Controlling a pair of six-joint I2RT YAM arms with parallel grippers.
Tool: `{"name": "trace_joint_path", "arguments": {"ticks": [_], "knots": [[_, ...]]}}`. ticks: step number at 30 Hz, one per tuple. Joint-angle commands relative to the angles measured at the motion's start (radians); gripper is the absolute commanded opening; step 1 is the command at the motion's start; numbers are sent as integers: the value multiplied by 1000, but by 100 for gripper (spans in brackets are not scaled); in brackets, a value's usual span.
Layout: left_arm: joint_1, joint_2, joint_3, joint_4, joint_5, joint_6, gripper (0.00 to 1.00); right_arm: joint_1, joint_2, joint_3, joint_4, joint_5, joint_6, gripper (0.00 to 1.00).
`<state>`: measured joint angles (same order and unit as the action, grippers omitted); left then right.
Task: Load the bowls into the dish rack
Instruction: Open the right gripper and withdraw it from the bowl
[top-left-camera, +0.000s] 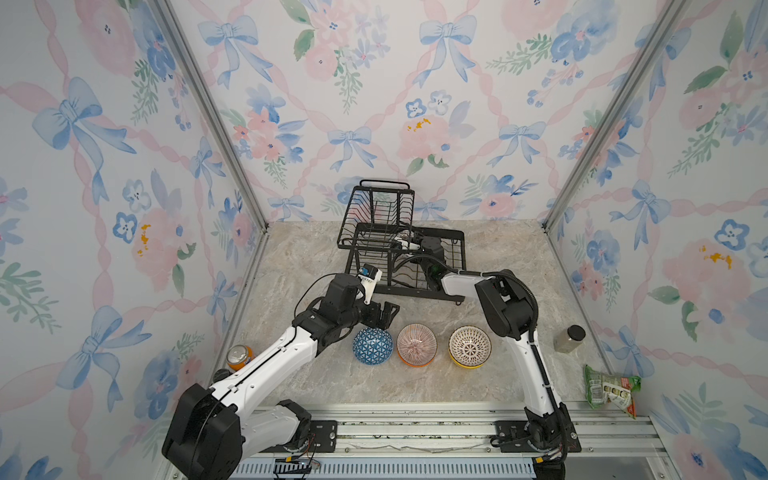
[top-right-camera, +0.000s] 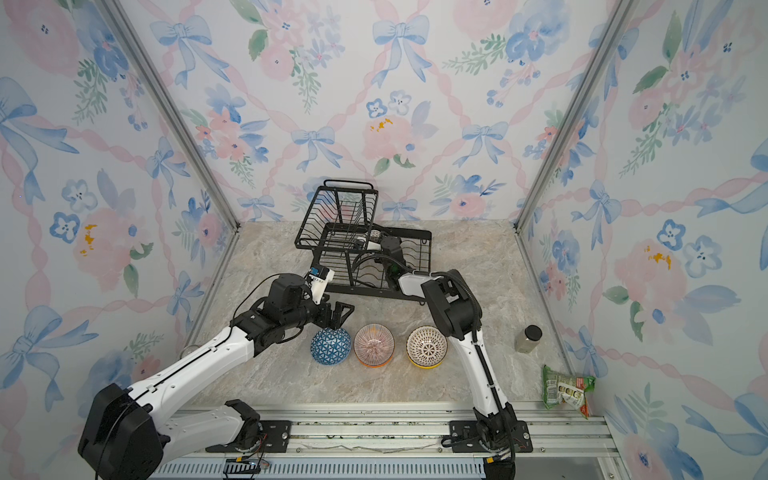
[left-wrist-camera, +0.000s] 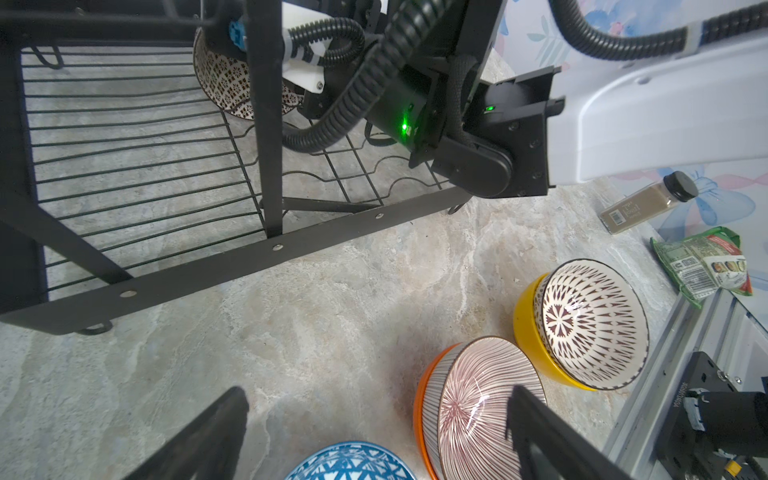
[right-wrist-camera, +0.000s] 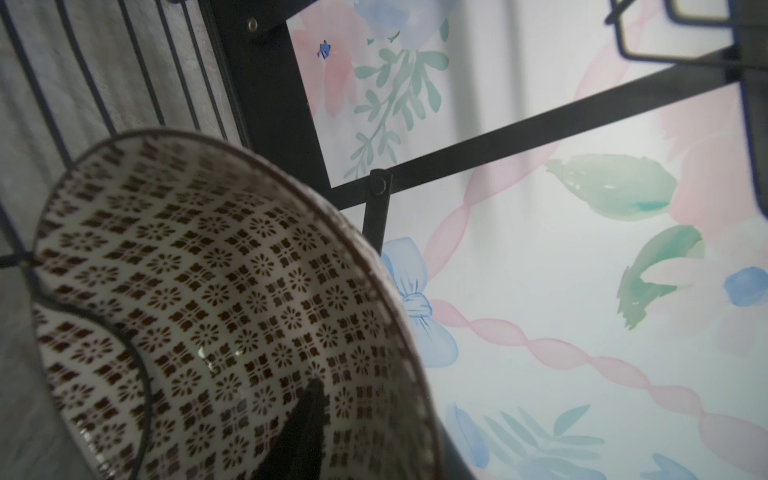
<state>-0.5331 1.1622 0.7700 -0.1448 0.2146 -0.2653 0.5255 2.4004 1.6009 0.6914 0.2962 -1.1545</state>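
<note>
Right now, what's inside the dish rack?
One patterned bowl stands on edge in the lower tray of the rack. The right arm and the rack's bars hide the slots beside it.

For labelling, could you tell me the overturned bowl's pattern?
The bowl is blue with white triangles, best in a top view.

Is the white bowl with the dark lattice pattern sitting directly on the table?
No, the white lattice bowl is nested inside the yellow bowl, and it is the yellow one that rests on the table.
</note>
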Motion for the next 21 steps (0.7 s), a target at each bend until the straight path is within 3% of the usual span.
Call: {"name": "trace_joint_path", "arguments": {"ticks": [1, 10, 12, 21], "knots": [[6, -2, -14, -11, 2, 0, 98, -1, -75, -43, -10, 25, 30, 43], [7, -4, -17, -9, -23, -1, 98, -10, -211, -189, -27, 14, 128, 86], [6, -11, -21, -10, -29, -5, 98, -10, -234, -229, -9, 17, 131, 100], [10, -87, -106, -13, -71, -54, 98, -10, -404, -422, 11, 67, 238, 97]]}}
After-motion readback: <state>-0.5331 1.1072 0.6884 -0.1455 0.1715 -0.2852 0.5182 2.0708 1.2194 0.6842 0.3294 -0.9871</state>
